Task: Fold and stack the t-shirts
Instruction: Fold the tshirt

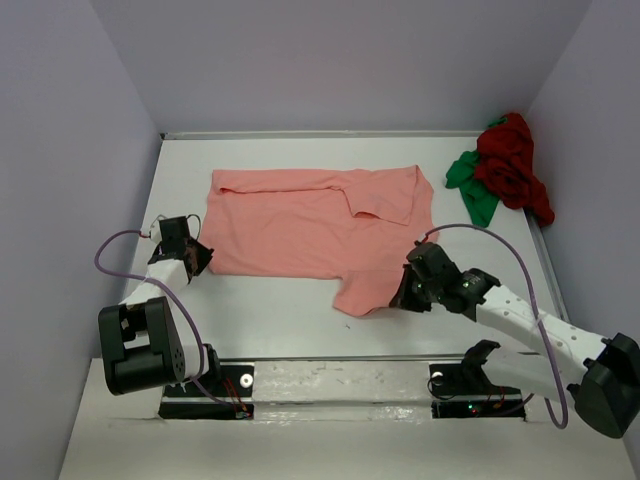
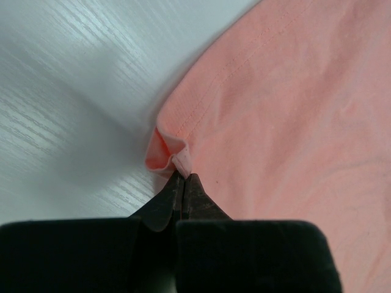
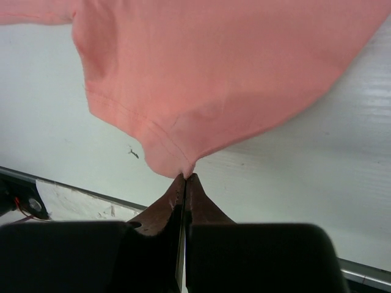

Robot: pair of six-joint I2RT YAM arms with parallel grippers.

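Pink shirt (image 1: pixel 320 225) lies spread flat mid-table (image 1: pixel 280 330). Left gripper (image 1: pixel 195 258) is pinched tight on its near-left corner. Right gripper (image 1: pixel 408 290) is pinched tight on a hemmed near-right corner. These are probably paired holds for carrying the near edge over into a fold. The wrist views show cloth clamped between the tips, which the top view cannot resolve. Only the top view shows the red shirt (image 1: pixel 512 160) and green shirt (image 1: pixel 472 185), heaped unfolded in the far-right corner.

L tool (image 1: pixel 203 258) & R tool (image 1: pixel 402 298) both clamped tight, held low, spread well apart.
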